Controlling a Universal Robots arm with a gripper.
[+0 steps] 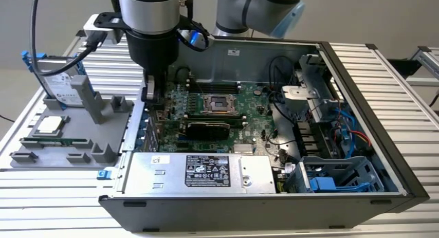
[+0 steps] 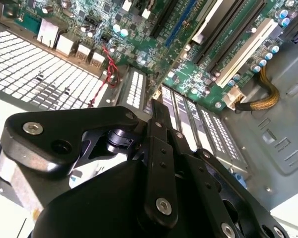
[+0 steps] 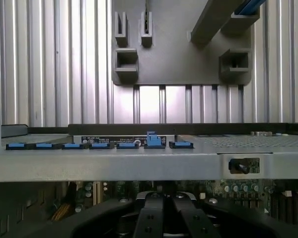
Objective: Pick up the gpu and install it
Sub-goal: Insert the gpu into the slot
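Note:
The gpu stands on edge in the green motherboard of the open computer case, just in front of the processor socket, with its black shroud showing. My gripper hangs at the case's rear wall on the exterior view's left, a short way from the card and not touching it. In both wrist views its black fingers run together to one tip with nothing between them. The gripper hovers over the vented slot covers, and the gripper sits just inside the case wall.
A grey fixture tray on the exterior view's left carries a blue-framed hard drive, a processor and a memory stick. The power supply and a drive cage fill the case's front. Blue latches line the case's rear wall.

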